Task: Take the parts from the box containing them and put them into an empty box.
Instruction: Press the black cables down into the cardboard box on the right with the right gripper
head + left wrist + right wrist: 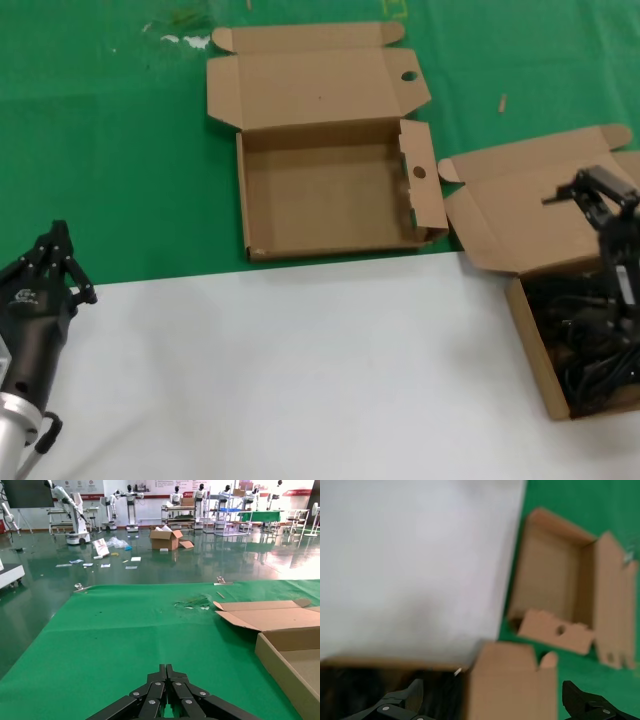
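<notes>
Black bendy power cords lie tangled in the plain brown cardboard box at the right. Over them hangs the right gripper, fingers spread wide. Left gripper rests pinched closed. Farther off, the flat, bare holed cardboard box sits on green cloth.

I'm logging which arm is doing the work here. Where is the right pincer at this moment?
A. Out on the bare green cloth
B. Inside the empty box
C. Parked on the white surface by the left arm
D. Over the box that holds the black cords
D: in the head view the right pincer hangs open over the box of black cords; the left pincer waits at the near left.
</notes>
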